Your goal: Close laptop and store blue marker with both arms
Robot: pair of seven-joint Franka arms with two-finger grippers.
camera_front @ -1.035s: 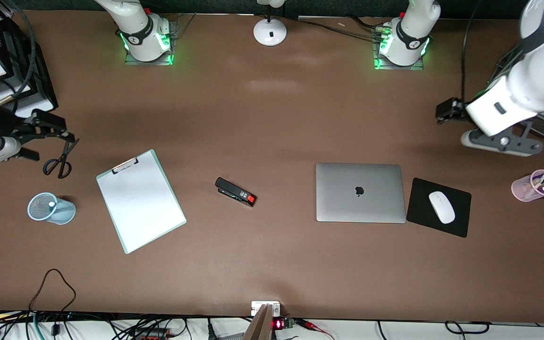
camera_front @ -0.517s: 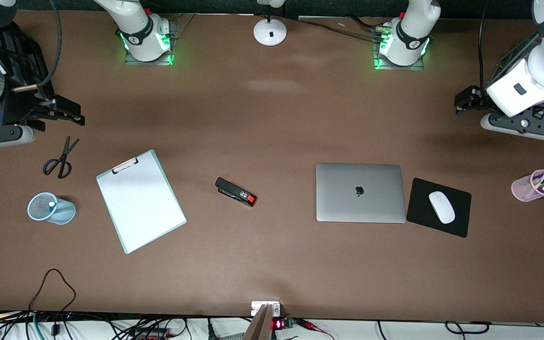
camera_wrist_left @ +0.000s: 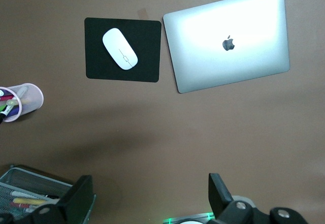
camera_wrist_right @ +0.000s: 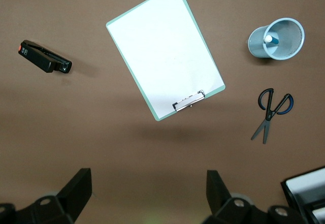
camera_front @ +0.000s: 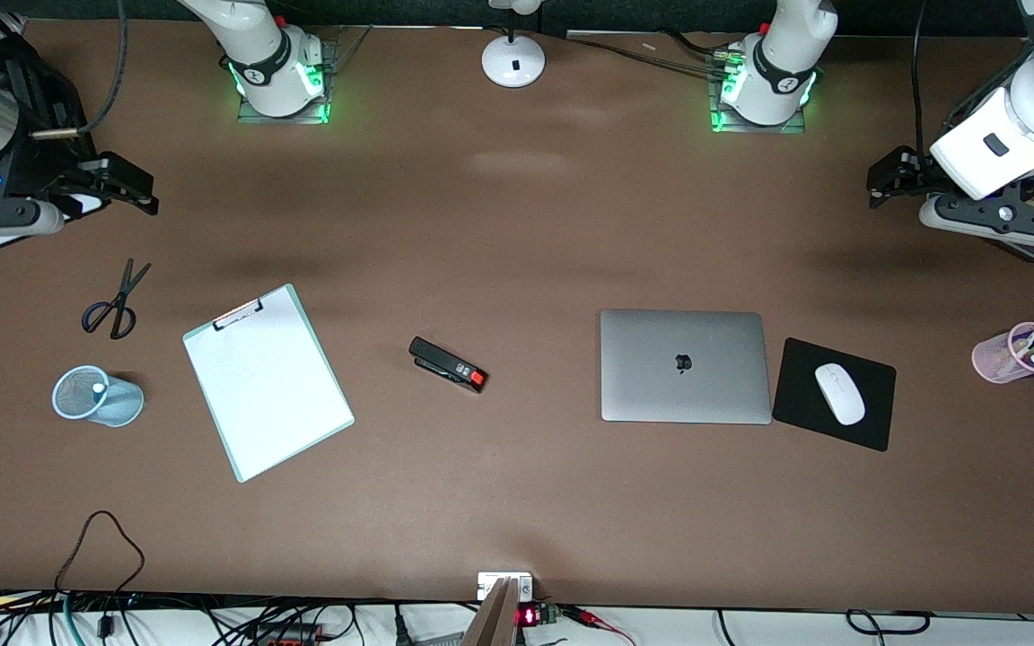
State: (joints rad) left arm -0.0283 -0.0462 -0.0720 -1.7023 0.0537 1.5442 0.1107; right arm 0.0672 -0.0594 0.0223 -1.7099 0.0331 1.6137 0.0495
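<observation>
The laptop [camera_front: 685,366] lies closed on the table, lid up with the apple logo showing; it also shows in the left wrist view [camera_wrist_left: 231,40]. The blue marker [camera_wrist_right: 270,39] stands in a light blue mesh cup [camera_front: 95,397] toward the right arm's end; only its white end [camera_front: 99,388] shows in the front view. My left gripper [camera_front: 880,179] is open and empty, in the air over bare table near the left arm's end [camera_wrist_left: 150,186]. My right gripper [camera_front: 135,193] is open and empty, in the air near the scissors [camera_wrist_right: 147,181].
Scissors [camera_front: 115,305] lie near the cup; a clipboard [camera_front: 266,381] and a black stapler [camera_front: 448,363] lie between cup and laptop. A black mouse pad [camera_front: 876,422] with a white mouse [camera_front: 839,393] lies beside the laptop. A pink cup [camera_front: 1015,354] holds pens. A mesh tray [camera_wrist_left: 30,193] sits at the left arm's end.
Both arms have drawn back toward the ends of the table and toward their bases, the grippers open and empty. Nothing on the table has moved.
</observation>
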